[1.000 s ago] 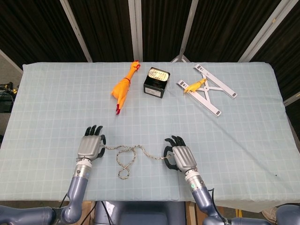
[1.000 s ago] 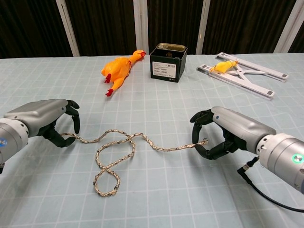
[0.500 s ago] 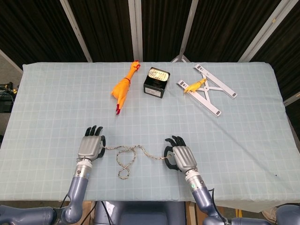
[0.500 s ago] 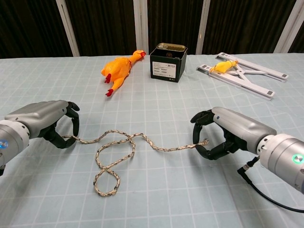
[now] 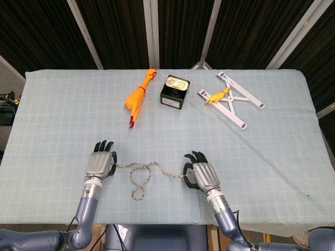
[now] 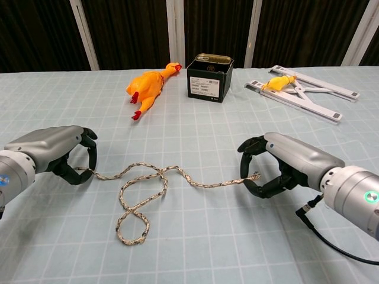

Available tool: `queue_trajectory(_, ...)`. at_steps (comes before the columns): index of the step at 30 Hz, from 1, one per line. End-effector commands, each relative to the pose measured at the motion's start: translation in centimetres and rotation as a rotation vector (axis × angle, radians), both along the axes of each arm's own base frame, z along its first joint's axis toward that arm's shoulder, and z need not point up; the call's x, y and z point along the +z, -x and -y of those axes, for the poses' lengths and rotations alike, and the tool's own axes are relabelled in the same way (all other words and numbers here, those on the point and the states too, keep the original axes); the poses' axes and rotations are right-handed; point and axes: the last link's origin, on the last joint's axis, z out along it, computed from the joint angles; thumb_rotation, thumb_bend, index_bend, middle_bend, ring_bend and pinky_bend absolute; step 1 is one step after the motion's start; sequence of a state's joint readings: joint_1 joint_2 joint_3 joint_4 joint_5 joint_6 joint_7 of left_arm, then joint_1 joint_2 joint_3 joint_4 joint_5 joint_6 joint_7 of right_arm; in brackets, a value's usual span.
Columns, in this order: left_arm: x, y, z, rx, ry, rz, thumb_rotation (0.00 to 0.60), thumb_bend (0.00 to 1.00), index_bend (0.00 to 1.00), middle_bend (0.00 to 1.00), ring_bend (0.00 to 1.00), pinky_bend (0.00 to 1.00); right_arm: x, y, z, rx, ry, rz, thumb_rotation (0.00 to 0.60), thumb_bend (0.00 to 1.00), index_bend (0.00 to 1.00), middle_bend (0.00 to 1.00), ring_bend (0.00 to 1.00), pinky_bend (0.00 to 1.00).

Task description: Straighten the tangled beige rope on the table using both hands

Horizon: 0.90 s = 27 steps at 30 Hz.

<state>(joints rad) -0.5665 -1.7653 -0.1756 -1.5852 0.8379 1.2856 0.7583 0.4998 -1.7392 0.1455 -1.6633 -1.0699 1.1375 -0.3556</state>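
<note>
1. The beige rope (image 6: 155,184) lies on the near part of the table (image 5: 63,104), running between the two hands, with a figure-eight loop hanging toward 6 o'clock from its middle and a wavy stretch on each side.
2. The left hand (image 6: 52,151) sits at the rope's 9 o'clock end, fingers curled down and pinching that end against the thumb.
3. The right hand (image 6: 278,165) sits at the 3 o'clock end, fingers curled over with the frayed tip held between them and the thumb.
4. Nothing lies on the cloth between the hands except the rope itself.
5. Toward 12 o'clock, well apart from the rope, a rubber chicken (image 5: 138,98) lies on its side.
6. Just beside it, at its 3 o'clock, stands a black box (image 5: 175,91) with a tin on top.
7. Further toward 3 o'clock a white folding stand (image 5: 234,100) lies flat, with a small yellow chicken toy (image 5: 216,97) resting on it.
</note>
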Motion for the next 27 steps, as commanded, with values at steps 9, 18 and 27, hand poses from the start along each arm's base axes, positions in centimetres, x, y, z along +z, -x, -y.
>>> queue_trajectory(9,0.2,0.1,-0.1,0.003,-0.003,0.001,0.600,0.62,0.59,0.11,0.00,0.00,0.1,0.2,0.1,-0.004,0.003,-0.002,0.600,0.49,0.62,0.20,0.00,0.00)
queue_trajectory(18,1.3,-0.8,-0.6,-0.025,-0.028,0.023,0.600,0.62,0.60,0.12,0.00,0.00,0.8,0.3,0.5,-0.005,0.025,-0.004,0.600,0.49,0.62,0.20,0.00,0.00)
queue_trajectory(27,4.2,-1.4,-1.0,-0.056,-0.061,0.027,0.600,0.62,0.61,0.12,0.00,0.00,3.6,1.3,1.7,-0.015,0.080,-0.025,0.600,0.49,0.62,0.20,0.00,0.00)
